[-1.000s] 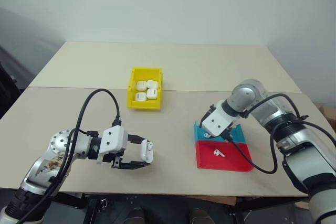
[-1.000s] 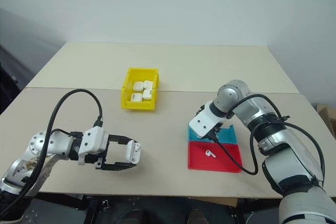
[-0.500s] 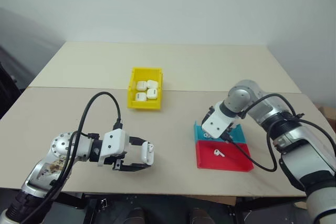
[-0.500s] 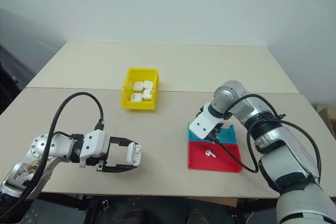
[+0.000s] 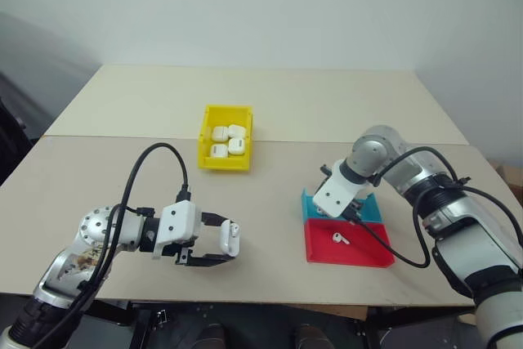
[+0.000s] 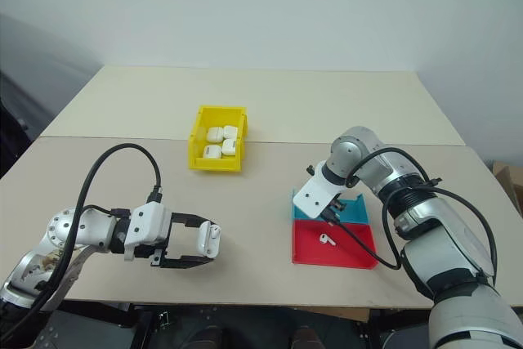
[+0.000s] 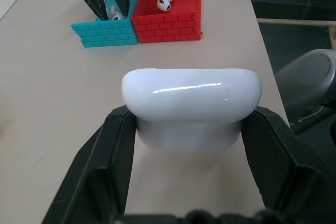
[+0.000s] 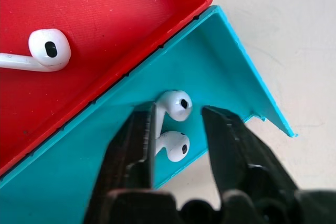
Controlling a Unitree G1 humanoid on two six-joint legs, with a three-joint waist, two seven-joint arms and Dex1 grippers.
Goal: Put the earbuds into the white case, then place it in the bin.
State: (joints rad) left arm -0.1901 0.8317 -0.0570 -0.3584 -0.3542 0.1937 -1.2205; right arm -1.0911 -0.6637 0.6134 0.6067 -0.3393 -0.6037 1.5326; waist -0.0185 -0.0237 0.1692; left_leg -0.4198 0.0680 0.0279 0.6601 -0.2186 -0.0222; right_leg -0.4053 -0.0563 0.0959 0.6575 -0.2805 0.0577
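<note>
Your left gripper [image 7: 186, 129] is clamped on the white case [image 7: 191, 103], one black finger [image 7: 113, 156] on each short side, holding it just above the table [image 5: 131, 104] at the near left. The case is held sideways in your head view, with an earbud already seated in it.

Your right gripper [image 8: 176, 124] points down into the blue tray [image 8: 220, 40]. Its jaws stand partly apart, and two earbuds lie in the blue tray at the fingertips. One earbud [image 8: 176, 103] sits between the fingers, its stem running against the inner face of one finger [image 8: 139, 140]. The second earbud [image 8: 173, 145] lies just beside it, closer to the tray's open edge. Neither earbud is pinched yet; there is still a gap on the other finger's side.

A third earbud [image 5: 338, 238] lies alone in the red tray [image 5: 364, 255], which touches the blue tray on its near side. Both trays sit at the right of the table, well apart from your left gripper.

The bin [image 5: 206, 132] stands toward the middle of the table, farther back, with four white cases [image 5: 228, 140] already inside it. It is well apart from both grippers, and the case in your left gripper has not yet reached it.
</note>
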